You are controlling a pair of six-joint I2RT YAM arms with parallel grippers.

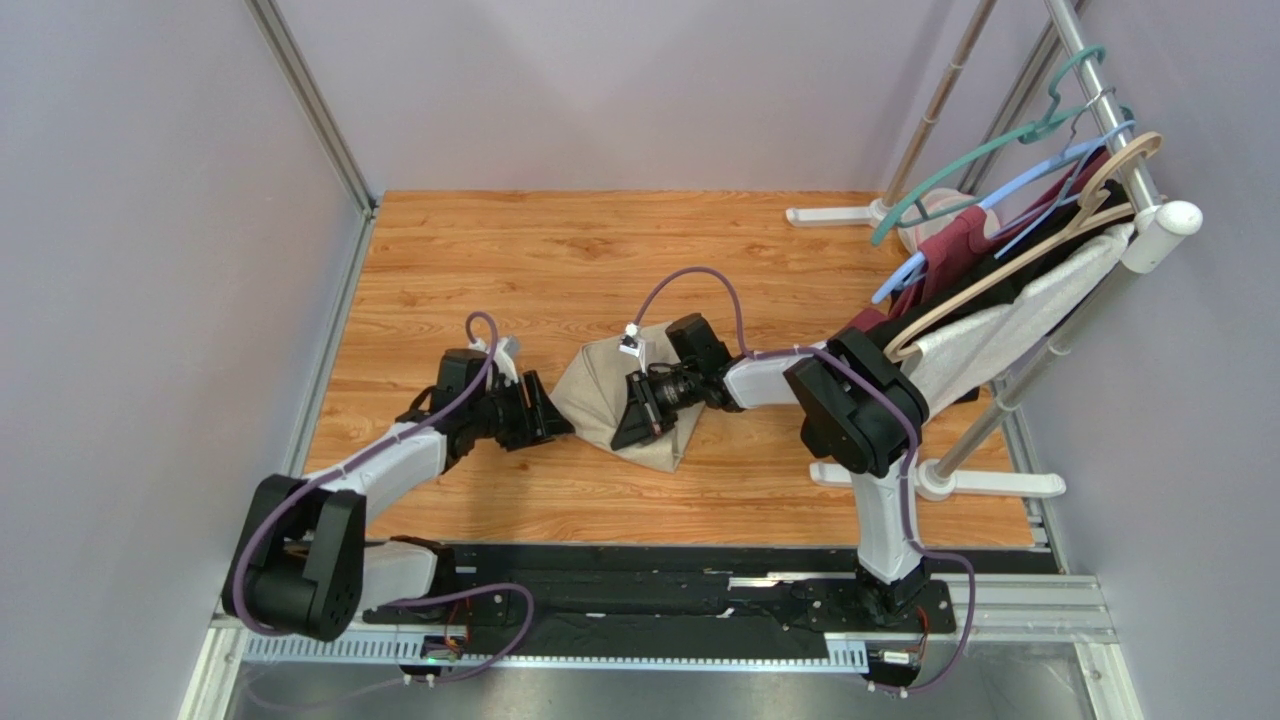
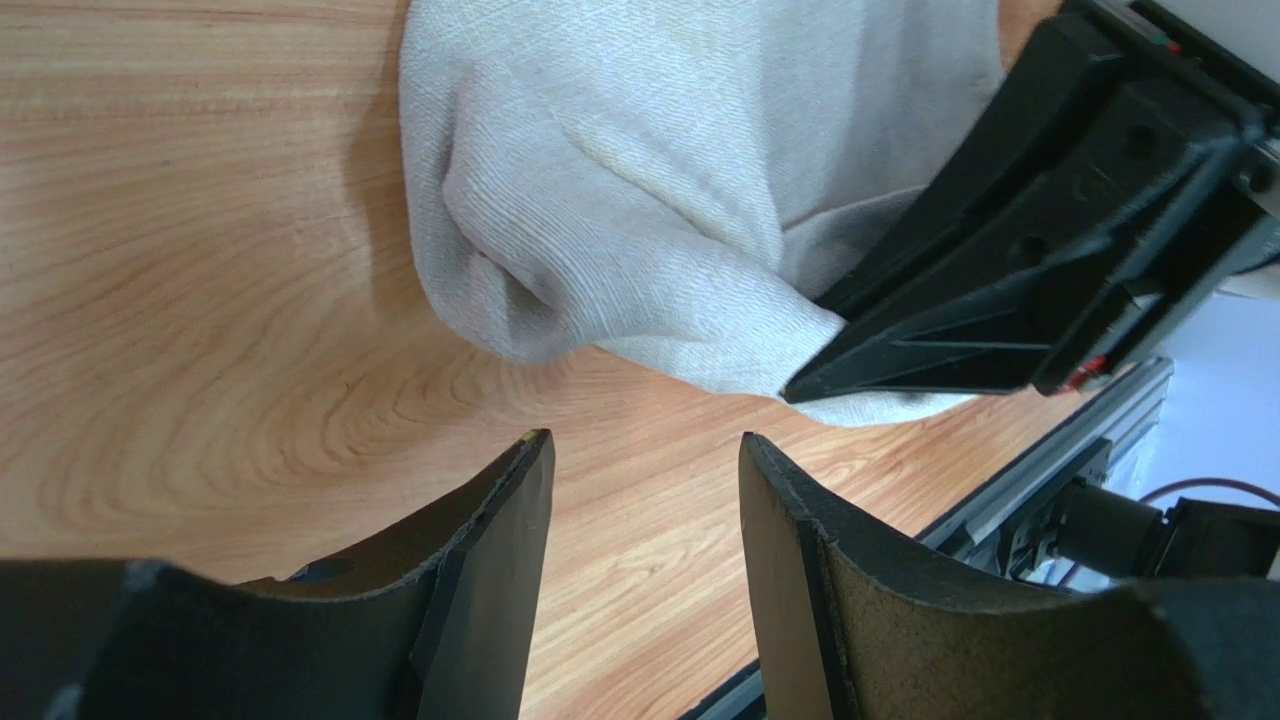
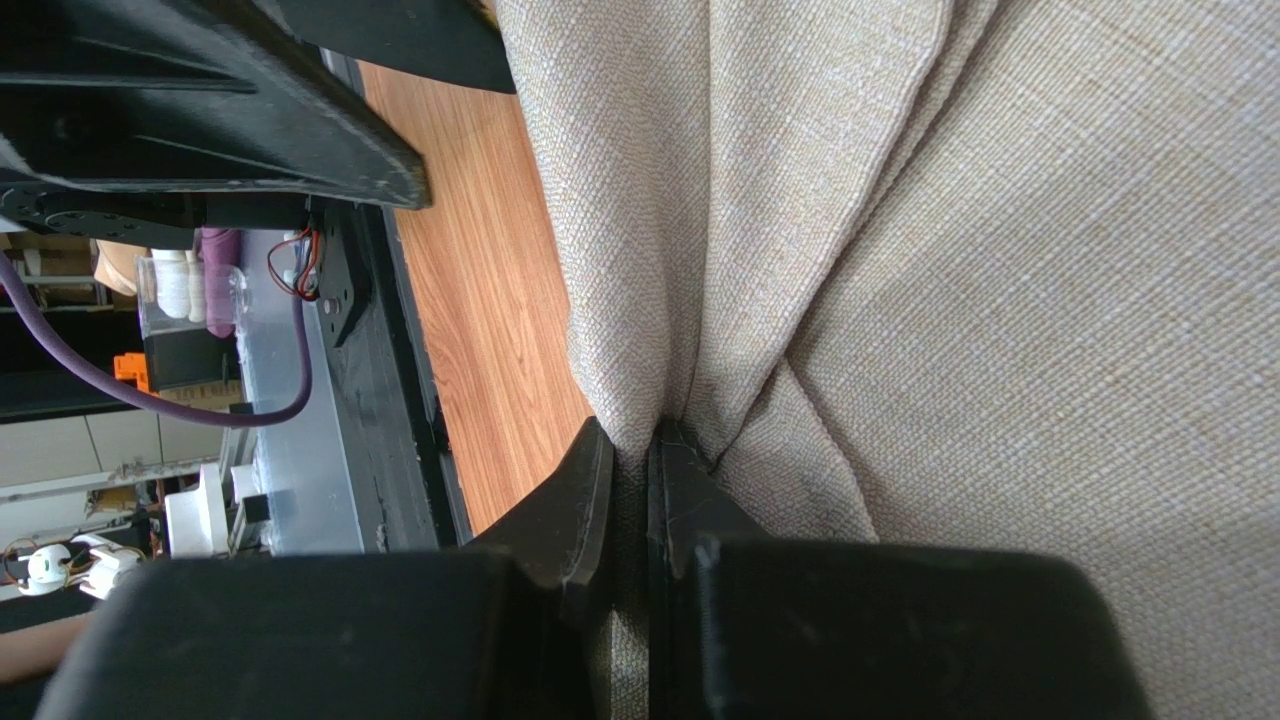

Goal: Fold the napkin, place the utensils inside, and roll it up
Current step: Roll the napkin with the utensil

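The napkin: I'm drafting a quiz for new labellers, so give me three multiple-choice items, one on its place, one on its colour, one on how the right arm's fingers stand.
1. Where is the napkin? A on the wooden table; B on a hanger; C on the metal rail.
2. Its colour? A maroon; B beige; C white.
3. The right fingers are: A wide open; B shut on the napkin; C out of view.
Answers: 1 A, it lies bunched on the wood; 2 B, plain beige weave; 3 B, fabric is pinched between them.
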